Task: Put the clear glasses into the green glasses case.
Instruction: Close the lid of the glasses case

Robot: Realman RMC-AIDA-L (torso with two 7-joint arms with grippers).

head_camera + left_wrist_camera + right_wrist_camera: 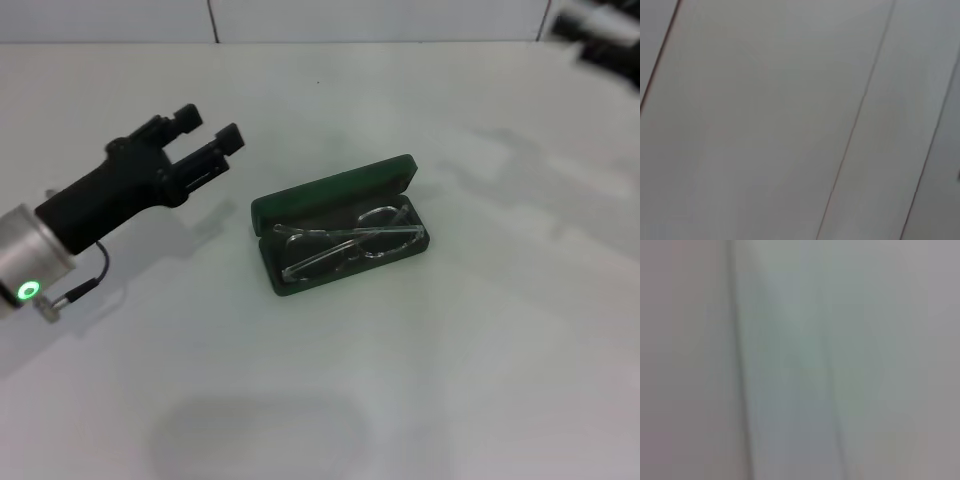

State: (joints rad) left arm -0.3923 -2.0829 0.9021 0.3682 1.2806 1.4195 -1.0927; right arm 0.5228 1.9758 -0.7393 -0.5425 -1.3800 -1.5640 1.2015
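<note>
The clear glasses [350, 242] lie inside the open green glasses case [335, 195] mid-table [480, 380], so we judge the placing done, our left end effector [208, 135] hanging empty and spread beside it with free room all round, the right end effector [600, 35] moving far off, its jaws open.

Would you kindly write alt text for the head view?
Clear glasses lie inside an open green glasses case on a white table. The left gripper, open and empty, hovers to the case's left; the right arm moves at far right.
</note>
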